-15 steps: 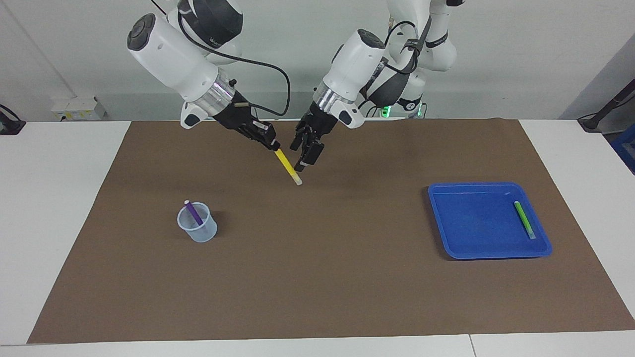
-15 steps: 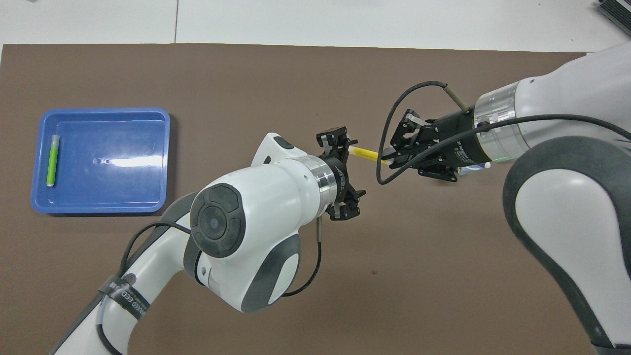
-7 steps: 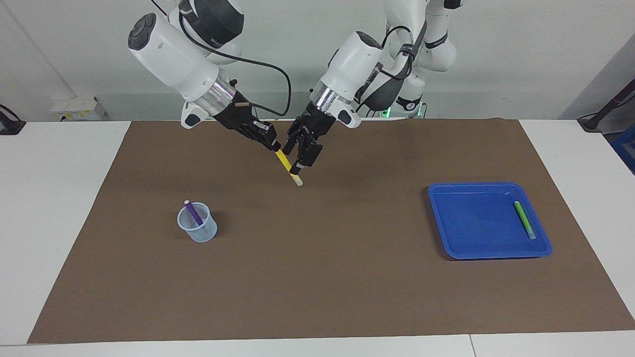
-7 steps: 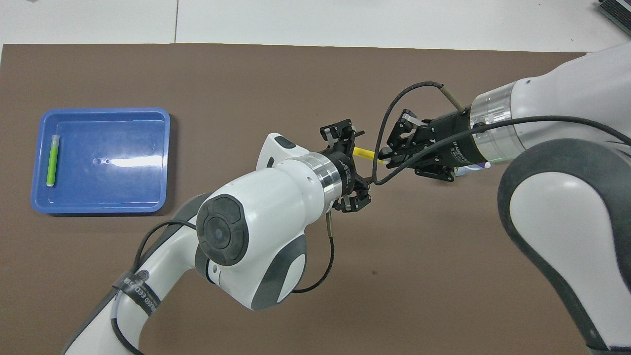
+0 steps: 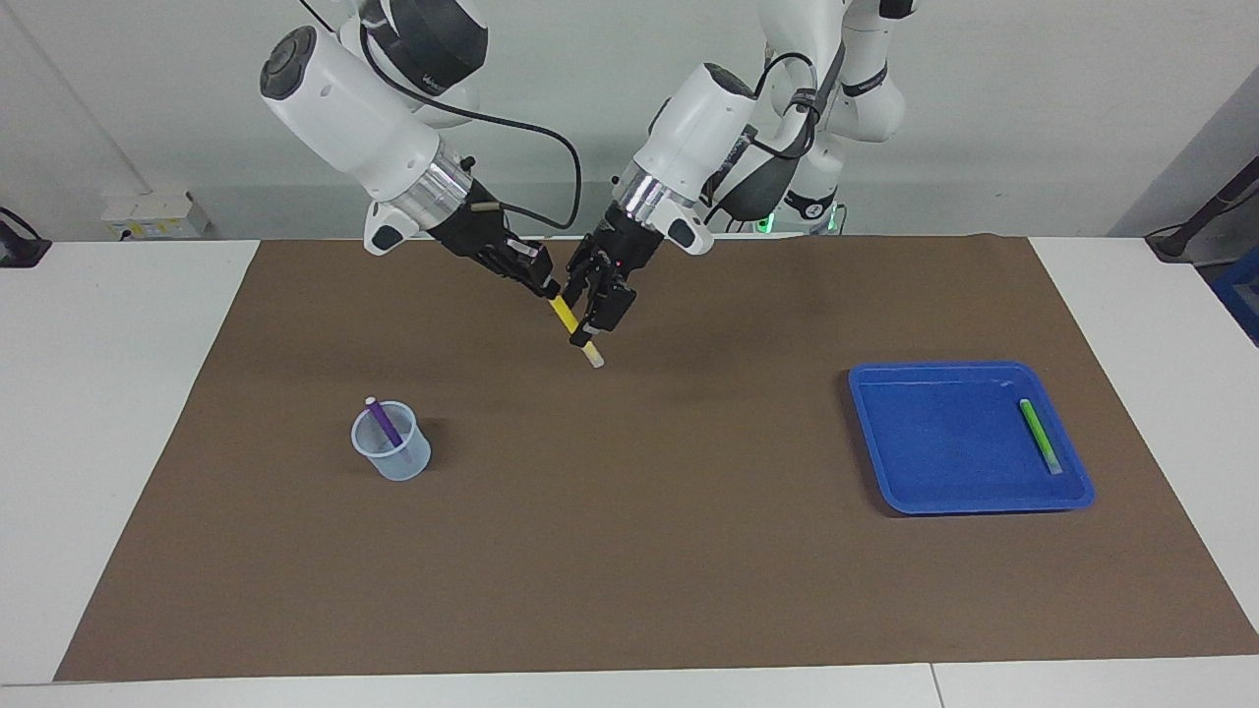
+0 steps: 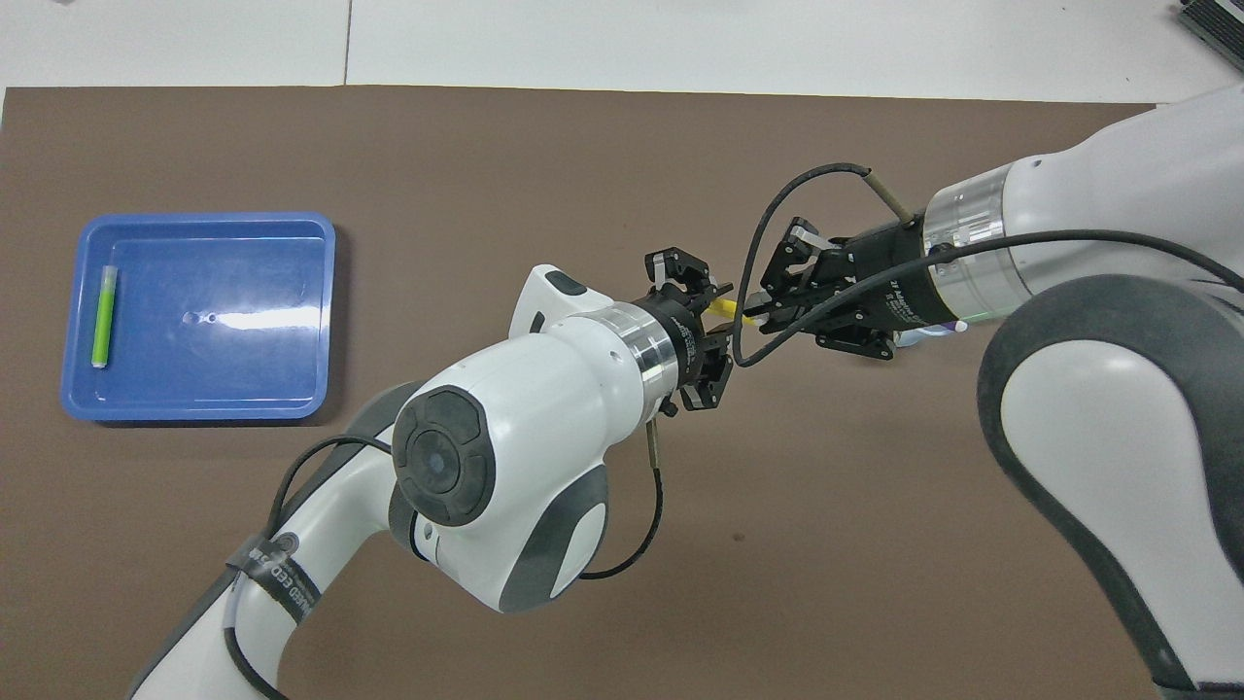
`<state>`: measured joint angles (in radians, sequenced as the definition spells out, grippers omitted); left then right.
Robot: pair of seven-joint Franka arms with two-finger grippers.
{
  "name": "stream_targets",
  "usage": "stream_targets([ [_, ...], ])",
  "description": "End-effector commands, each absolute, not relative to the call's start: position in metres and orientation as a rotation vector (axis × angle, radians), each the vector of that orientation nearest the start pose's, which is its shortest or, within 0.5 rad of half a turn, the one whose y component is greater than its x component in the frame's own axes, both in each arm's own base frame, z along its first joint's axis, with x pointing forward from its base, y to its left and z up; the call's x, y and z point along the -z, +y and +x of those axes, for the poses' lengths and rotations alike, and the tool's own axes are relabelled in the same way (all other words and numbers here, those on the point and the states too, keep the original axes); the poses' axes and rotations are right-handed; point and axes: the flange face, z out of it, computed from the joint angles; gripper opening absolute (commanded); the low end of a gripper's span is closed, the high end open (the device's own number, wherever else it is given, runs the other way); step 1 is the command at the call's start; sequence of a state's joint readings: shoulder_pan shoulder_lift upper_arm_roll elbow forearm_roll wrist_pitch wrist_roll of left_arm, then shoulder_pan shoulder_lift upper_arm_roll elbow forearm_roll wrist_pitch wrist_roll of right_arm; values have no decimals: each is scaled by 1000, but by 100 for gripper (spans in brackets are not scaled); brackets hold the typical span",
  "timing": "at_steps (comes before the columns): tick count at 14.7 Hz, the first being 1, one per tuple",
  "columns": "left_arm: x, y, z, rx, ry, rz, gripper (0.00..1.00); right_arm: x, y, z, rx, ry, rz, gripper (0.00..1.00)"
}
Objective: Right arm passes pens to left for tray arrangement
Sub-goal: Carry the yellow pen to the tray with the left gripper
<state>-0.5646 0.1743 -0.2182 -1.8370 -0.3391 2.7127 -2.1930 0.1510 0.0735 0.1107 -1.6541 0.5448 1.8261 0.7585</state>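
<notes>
Above the brown mat, my right gripper clamps the yellow pen by its upper end while my left gripper closes around its lower half (pale tip poking out below). The blue tray at my left arm's end holds the green pen; the purple pen stands in the clear cup.
</notes>
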Motion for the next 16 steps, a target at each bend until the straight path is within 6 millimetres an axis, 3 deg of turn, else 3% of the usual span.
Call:
stream_targets([
  [1, -517, -449, 482, 272, 1785, 1621, 14, -577, 194, 562, -246, 795, -2461, 14],
  [3, -516, -449, 481, 270, 1782, 1632, 0, -578, 193, 561, -244, 794, -2461, 18],
  [5, -516, -449, 481, 261, 1764, 1654, 0, -578, 193, 561, -237, 785, -2466, 40],
  [7, -518, -450, 482, 254, 1753, 1679, 0, -578, 190, 564, -226, 784, -2476, 100],
  [9, -520, -449, 483, 237, 1735, 1705, 0, -581, 176, 569, -203, 776, -2477, 100],
  [12, -513, -445, 485, 162, 1642, 1878, 0, -583, 140, 576, -128, 715, -2539, 100],
  [15, -501, -419, 498, 115, 1513, 2114, 0, -580, 94, 582, -16, 584, -2687, 100],
  [16, -498, -401, 508, 101, 1480, 2180, 0, -578, 79, 583, 14, 533, -2733, 100],
])
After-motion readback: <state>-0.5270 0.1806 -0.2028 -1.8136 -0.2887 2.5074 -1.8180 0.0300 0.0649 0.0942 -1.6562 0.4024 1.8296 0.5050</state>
